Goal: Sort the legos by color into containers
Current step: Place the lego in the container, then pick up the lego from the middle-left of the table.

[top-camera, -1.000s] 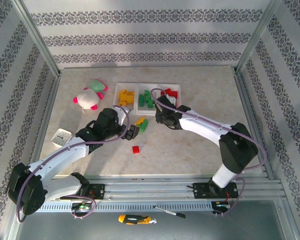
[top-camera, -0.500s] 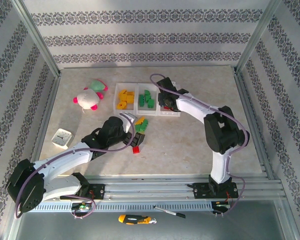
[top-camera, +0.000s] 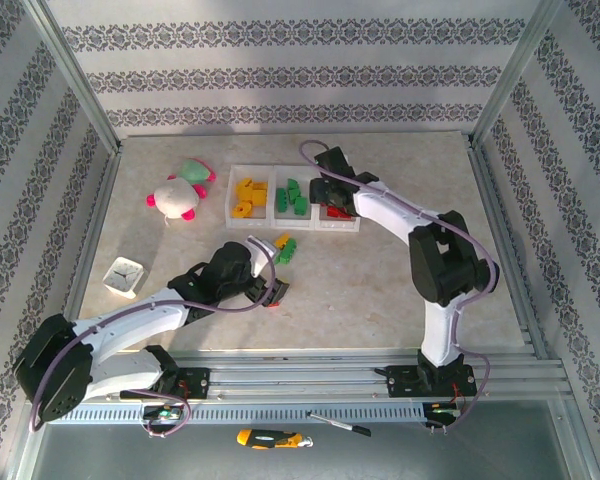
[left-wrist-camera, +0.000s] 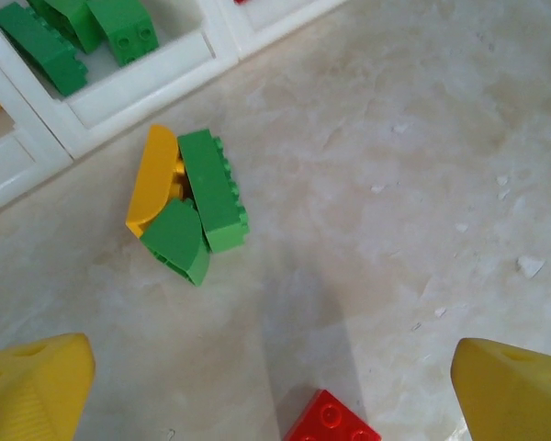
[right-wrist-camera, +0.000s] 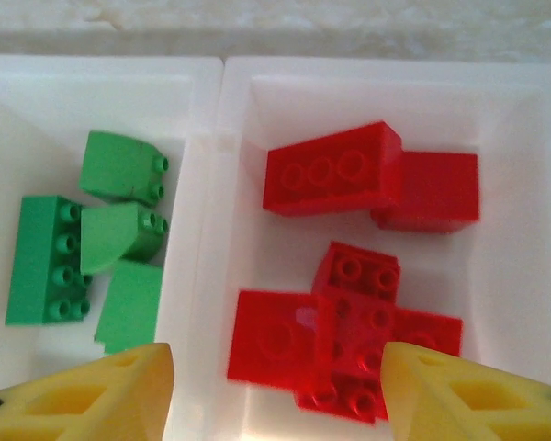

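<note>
Top external view, from the left: the left gripper [top-camera: 273,289] hangs over a loose red studded plastic brick [top-camera: 271,299], jaws spread fully, gripping nothing. Just beyond, a yellow-and-green brick cluster [left-wrist-camera: 188,202] lies on the table before the joined translucent white plastic bins [top-camera: 280,227], which hold yellow, green and red bricks. The right gripper [right-wrist-camera: 275,372] hovers part-spread and empty above the red pile [right-wrist-camera: 349,303].

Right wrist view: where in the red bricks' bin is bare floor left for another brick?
The translucent white plastic bin has bare floor along its right wall, right of the red studded plastic bricks, plus a narrow strip under its top wall. The lower-left part is crowded: red bricks overlap there.
</note>
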You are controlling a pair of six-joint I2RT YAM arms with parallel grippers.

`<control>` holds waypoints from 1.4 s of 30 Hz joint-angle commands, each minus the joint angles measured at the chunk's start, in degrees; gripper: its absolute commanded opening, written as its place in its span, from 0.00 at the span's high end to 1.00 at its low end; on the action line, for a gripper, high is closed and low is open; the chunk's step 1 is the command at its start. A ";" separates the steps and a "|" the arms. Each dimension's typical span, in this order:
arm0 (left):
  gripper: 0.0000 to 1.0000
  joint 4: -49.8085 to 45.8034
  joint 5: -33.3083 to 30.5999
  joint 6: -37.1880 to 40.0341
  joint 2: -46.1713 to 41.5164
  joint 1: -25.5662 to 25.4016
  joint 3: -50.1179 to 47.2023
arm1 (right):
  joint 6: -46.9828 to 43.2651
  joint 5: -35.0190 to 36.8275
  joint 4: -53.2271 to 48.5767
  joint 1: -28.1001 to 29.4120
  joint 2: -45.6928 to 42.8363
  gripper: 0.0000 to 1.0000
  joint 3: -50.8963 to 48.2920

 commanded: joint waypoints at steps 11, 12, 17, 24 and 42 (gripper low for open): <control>0.04 -16.84 6.75 13.50 7.19 -0.82 10.67 | -0.97 -6.48 7.51 0.44 -27.70 0.33 -25.25; 0.04 -19.70 6.59 15.92 7.54 -0.87 12.00 | -1.01 -6.20 7.56 0.36 -28.82 0.33 -26.45; 0.02 -31.26 3.22 27.10 11.21 -0.89 17.12 | -0.69 -6.29 6.86 0.27 -33.72 0.31 -29.96; 0.03 -34.27 5.28 30.97 18.96 -1.25 20.59 | -0.82 -6.00 5.47 0.18 -38.47 0.30 -32.64; 0.49 -29.42 4.24 27.85 28.71 -1.88 21.50 | -0.83 -4.99 4.67 -0.17 -39.77 0.29 -33.42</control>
